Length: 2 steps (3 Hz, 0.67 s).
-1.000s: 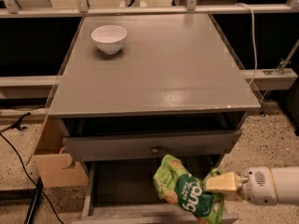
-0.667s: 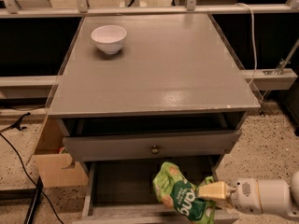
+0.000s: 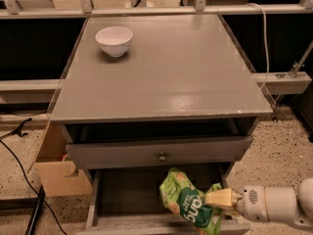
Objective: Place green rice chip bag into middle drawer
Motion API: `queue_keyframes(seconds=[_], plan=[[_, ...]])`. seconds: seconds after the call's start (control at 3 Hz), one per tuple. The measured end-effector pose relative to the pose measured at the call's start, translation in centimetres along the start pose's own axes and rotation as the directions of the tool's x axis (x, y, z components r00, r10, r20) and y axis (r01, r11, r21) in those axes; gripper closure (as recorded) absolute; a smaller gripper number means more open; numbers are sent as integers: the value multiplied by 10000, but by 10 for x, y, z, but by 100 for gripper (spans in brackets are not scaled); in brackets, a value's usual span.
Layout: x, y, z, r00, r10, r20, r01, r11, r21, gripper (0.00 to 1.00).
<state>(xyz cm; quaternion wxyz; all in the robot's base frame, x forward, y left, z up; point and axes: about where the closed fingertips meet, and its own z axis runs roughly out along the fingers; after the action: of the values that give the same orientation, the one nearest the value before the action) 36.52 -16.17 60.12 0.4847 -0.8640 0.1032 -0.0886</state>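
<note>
The green rice chip bag (image 3: 187, 203) hangs tilted over the right part of the open middle drawer (image 3: 124, 196), its lower end near the drawer's front wall. My gripper (image 3: 218, 199) reaches in from the lower right on a white arm. Its cream fingers are shut on the bag's right edge. Above the open drawer sits a grey drawer front with a small round knob (image 3: 162, 156).
A white bowl (image 3: 114, 39) stands at the back left of the grey cabinet top (image 3: 195, 82). A cardboard box (image 3: 57, 176) sits on the floor left of the cabinet, with a black cable (image 3: 19, 155) nearby. A white cord (image 3: 264, 43) hangs at the right.
My gripper has moved left and slightly down with the bag, bringing it a little further over the open drawer.
</note>
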Motion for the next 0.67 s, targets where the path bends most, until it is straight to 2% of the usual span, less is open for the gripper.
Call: queue_keyframes(seconds=[0.67], plan=[[12,32,30,9997,225,-136,-223,9997,130,100]])
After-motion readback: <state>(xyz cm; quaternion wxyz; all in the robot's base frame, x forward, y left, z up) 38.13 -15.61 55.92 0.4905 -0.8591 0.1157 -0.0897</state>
